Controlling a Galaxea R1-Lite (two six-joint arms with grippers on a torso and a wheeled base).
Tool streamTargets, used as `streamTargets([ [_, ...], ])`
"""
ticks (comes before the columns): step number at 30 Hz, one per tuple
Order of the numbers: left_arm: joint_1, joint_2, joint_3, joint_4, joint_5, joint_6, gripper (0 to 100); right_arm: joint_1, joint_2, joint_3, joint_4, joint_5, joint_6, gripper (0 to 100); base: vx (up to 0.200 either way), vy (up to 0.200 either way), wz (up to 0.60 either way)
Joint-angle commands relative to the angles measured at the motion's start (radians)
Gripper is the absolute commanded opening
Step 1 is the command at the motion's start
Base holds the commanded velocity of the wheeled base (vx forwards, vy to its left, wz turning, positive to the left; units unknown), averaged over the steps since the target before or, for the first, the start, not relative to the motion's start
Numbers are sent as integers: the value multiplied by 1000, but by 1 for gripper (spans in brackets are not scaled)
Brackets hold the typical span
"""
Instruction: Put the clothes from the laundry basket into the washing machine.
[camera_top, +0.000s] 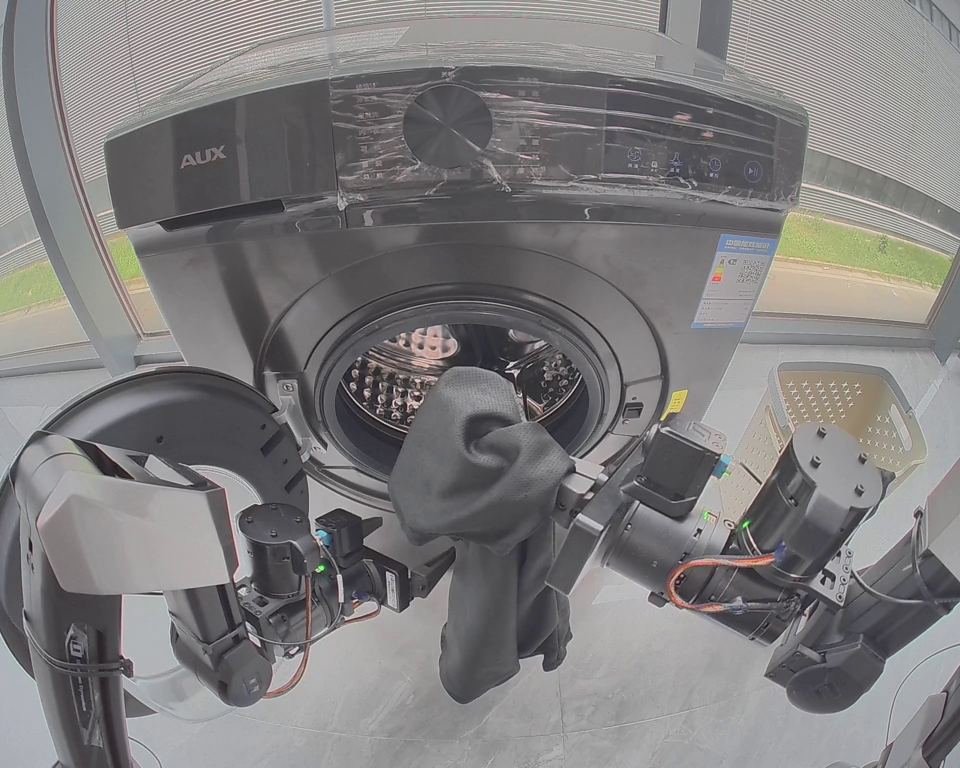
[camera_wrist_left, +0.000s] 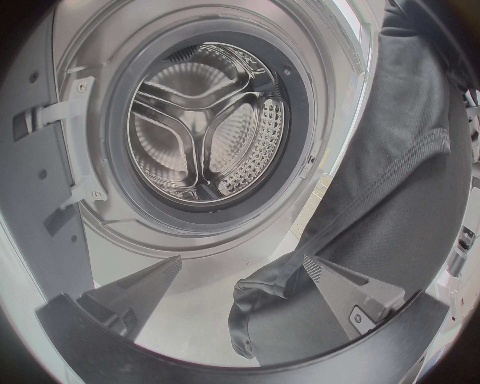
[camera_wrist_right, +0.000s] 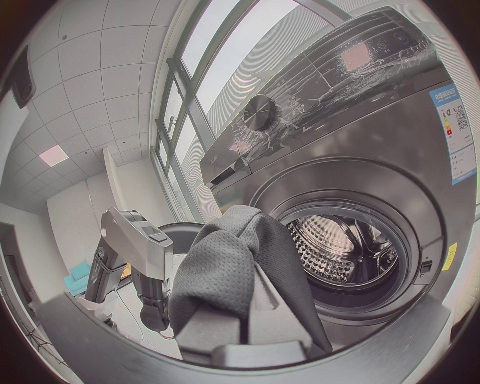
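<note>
Now, step in hand: bringing the dark grey garment (camera_top: 480, 470) into the drum opening (camera_top: 470, 385) of the washing machine (camera_top: 450, 240); I judge it is not inside yet.
How to do it well: the bunch should go deep past the lip of the opening before the fingers let go. The long hanging end can easily stay outside, so it is better to lift it or have the other arm gather it.
Garment place: bunched over the right gripper (camera_top: 568, 492), in front of the lower part of the opening; its long end hangs down toward the floor (camera_top: 640, 690), on the near side of the machine.
Right gripper: fingers closed on the cloth, which covers them like a hood.
Right arm pose: it comes in low from the right, forearm almost level, wrist pointing left and far, toward the opening.
Left gripper (camera_wrist_left: 239, 265): fingers spread wide, holding nothing; the hanging cloth is just beside one finger.
Left arm pose: low on the left, below the open door (camera_top: 170, 420), wrist aimed right at the hanging end.
Laundry basket (camera_top: 850, 400): on the far right, beside the machine; I cannot tell what is in it.
</note>
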Motion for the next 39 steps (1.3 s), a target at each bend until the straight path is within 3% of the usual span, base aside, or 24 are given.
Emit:
streamTargets([
  [1, -51, 19, 3, -1, -5, -8, 100, -2, 3, -2, 0, 1, 0, 0, 0, 0, 0],
  [19, -171, -6, 97, -4, -8, -11, 100, -39, 26, -45, 7, 24, 0, 0, 0, 0, 0],
  [34, -71, 104, 38, -2, -1, 1, 100, -25, 18, -34, 5, 24, 0, 0, 0, 0, 0],
  [39, -37, 198, -63, -2, -4, 4, 100, -24, 14, -28, 2, 24, 0, 0, 0, 0, 0],
])
